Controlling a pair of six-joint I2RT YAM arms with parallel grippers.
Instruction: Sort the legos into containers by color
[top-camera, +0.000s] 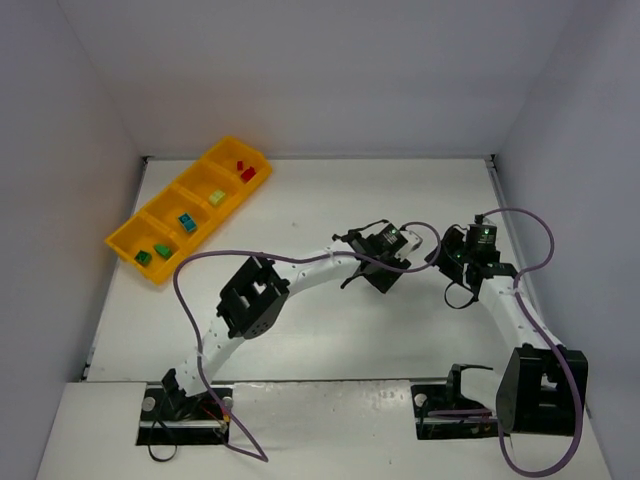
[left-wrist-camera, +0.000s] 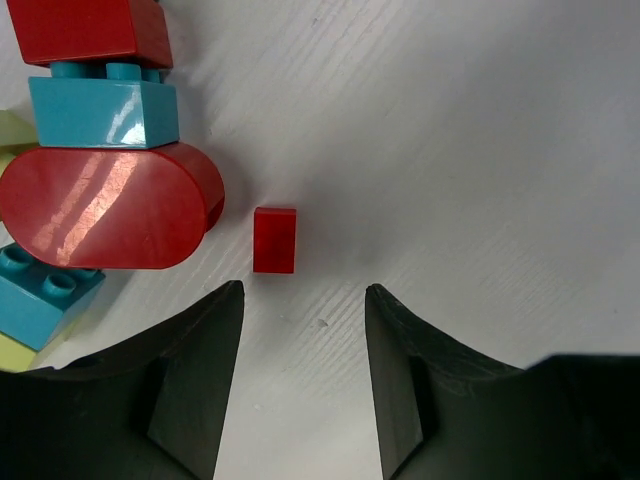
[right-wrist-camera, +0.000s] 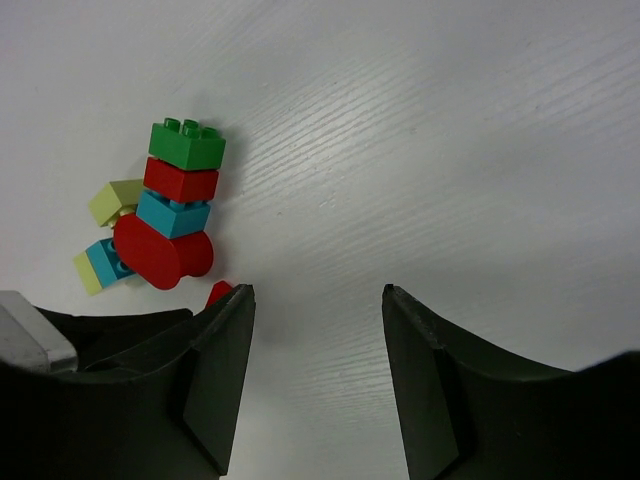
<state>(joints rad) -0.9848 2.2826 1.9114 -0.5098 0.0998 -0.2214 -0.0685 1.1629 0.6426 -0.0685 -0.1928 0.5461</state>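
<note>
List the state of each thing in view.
left pincer: open, empty.
right pincer: open, empty.
small red brick: loose on the table, ahead of the left pincer.
brick stack: green, red, teal, red half-round stacked together, unsorted.
tray: bricks in all four compartments.

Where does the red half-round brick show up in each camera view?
Top external: not visible in this view.
Left wrist: the red half-round brick lies at the left edge, at mid-height.
Right wrist: it is at lower left, near the left finger.
Shared landmark: the teal brick directly above it in both wrist views.
</note>
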